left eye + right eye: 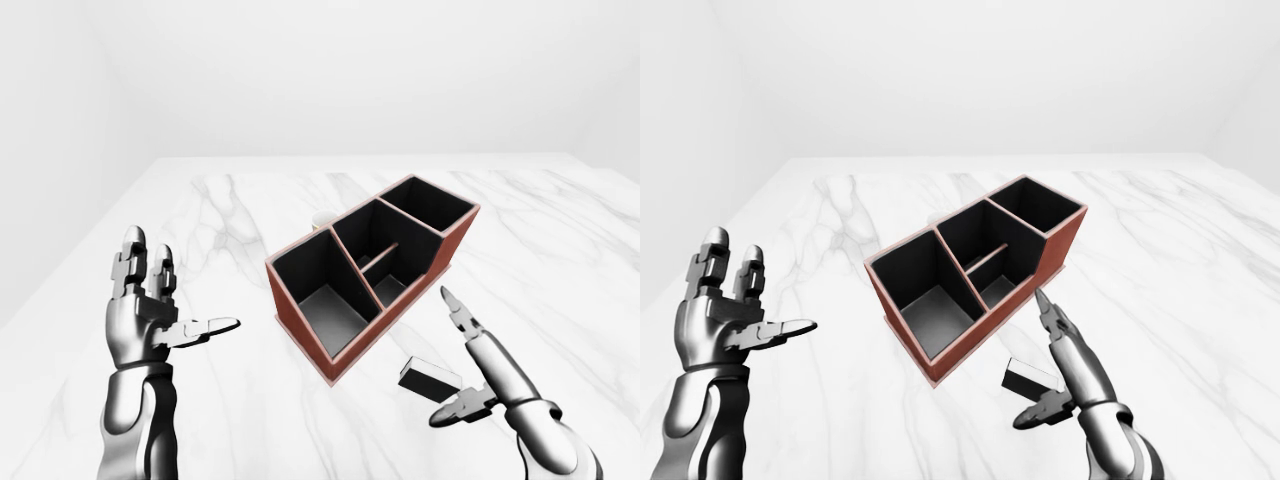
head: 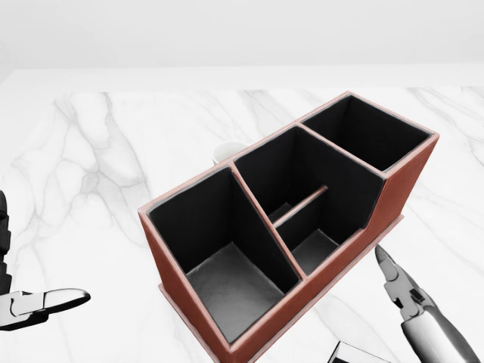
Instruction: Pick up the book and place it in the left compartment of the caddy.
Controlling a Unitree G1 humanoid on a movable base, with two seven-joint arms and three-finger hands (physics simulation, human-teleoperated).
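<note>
One caddy stands on the marble table, and its four black-lined compartments hold nothing. One book lies flat just below it, between the right hand's spread, released fingers and not gripped. The left hand is raised well apart, fingers upright and thumb out sideways. One small white object peeks above the caddy's far wall.

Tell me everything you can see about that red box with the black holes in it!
The reddish-brown rectangular caddy sits upright on the white marble table, turned at a slant in the head view. Its outside looks like matte brown leather or plastic, and its inside is black. Thin walls split it into a big left compartment, a middle part halved by a low divider, and a right compartment. All look empty. A small white round object peeks out behind it. Neither hand touches it.
</note>
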